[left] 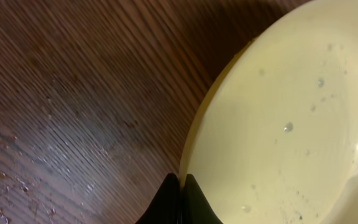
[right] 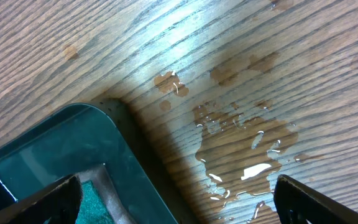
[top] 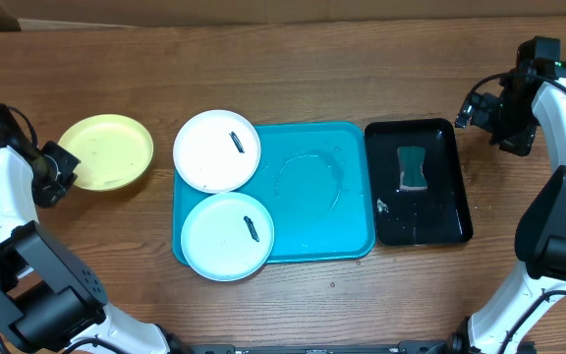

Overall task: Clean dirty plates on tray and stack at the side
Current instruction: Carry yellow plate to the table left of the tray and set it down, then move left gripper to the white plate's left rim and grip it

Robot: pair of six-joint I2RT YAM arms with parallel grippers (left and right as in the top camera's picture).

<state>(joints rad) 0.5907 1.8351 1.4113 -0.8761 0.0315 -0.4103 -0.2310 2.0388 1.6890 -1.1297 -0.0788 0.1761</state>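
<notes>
Plates from overhead: the white plate (top: 216, 149) and the pale blue plate (top: 227, 236), each with a dark smear, sit on the left half of the tray (top: 347, 197), both overhanging its rim; the yellow-green plate (top: 106, 150) is off the tray, held up over the table (top: 303, 69) by the left gripper, well to the left; the left gripper (top: 59, 169) is at that plate's left edge, so the smeared plates lie to its right, beyond the yellow-green one; the right gripper (top: 499, 123) hangs past the black tray (top: 450, 177), whose sponge (top: 413, 168) lies below and to the left of it in this view.

Left wrist: the left gripper (left: 180, 193) has its fingertips pressed together right at the rim of the yellow-green plate (left: 291, 124), holding it.

Right wrist: the right gripper (right: 179, 205) is spread wide and empty over a corner of the black tray (right: 55, 149); the sponge (right: 95, 202) shows by one finger; a puddle (right: 241, 149) wets the wood. The right arm looks nearer the sponge, the left nearer the plates.
</notes>
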